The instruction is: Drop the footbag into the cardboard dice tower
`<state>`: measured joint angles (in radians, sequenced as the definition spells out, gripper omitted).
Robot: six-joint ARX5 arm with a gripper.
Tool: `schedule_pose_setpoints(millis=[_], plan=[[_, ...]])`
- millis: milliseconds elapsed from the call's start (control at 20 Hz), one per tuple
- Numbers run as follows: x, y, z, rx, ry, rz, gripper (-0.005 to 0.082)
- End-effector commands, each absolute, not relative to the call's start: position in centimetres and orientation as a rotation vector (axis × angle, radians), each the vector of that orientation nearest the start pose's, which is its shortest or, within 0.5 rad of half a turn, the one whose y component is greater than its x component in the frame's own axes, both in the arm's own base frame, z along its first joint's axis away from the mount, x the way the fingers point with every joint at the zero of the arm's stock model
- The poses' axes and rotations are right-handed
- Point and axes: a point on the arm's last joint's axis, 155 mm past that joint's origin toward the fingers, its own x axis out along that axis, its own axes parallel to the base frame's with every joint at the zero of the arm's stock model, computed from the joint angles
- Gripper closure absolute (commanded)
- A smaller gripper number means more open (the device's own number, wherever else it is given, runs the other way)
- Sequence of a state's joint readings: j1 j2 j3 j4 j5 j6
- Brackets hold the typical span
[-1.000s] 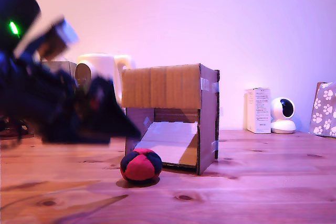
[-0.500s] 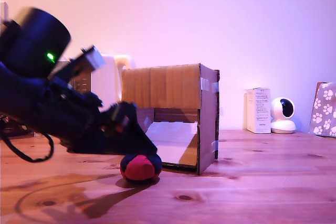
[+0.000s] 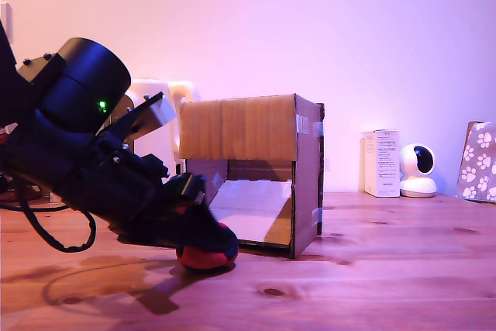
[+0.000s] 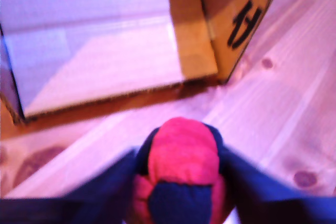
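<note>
Your gripper [image 4: 181,182] straddles the footbag [image 4: 181,169] just before the cardboard dice tower [image 3: 252,168], grip unconfirmed; it's probably soft, light, so squeeze mid-panels.

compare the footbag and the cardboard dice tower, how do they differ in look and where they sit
The footbag is a small rounded ball of red and dark panels; the cardboard dice tower is a far bigger, straight-edged brown box with tape at its corners. The footbag looks closed all round, while the tower has an open front showing a pale sloped ramp. The footbag sits between the fingers of the pincer; the tower stands free. Both rest on the wooden table, the footbag just before the tower's opening.
</note>
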<state>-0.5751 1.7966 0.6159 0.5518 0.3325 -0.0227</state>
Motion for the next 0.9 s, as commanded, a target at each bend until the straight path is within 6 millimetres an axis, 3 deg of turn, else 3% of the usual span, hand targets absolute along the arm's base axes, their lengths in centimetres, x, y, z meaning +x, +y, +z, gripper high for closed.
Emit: schedule_pose_setpoints(millis=[0,200,400,650,850], plan=[[32.1,-28.0,0.7,0.065,0.687,-0.870,0.0682],[31.8,-27.9,1.1,0.063,0.732,-0.864,0.0683],[31.0,-27.3,3.1,0.065,0.756,-0.860,0.0682],[30.1,-26.7,7.1,0.060,0.714,-0.866,0.0682],[29.6,-26.4,11.8,0.048,0.610,-0.876,0.0682]])
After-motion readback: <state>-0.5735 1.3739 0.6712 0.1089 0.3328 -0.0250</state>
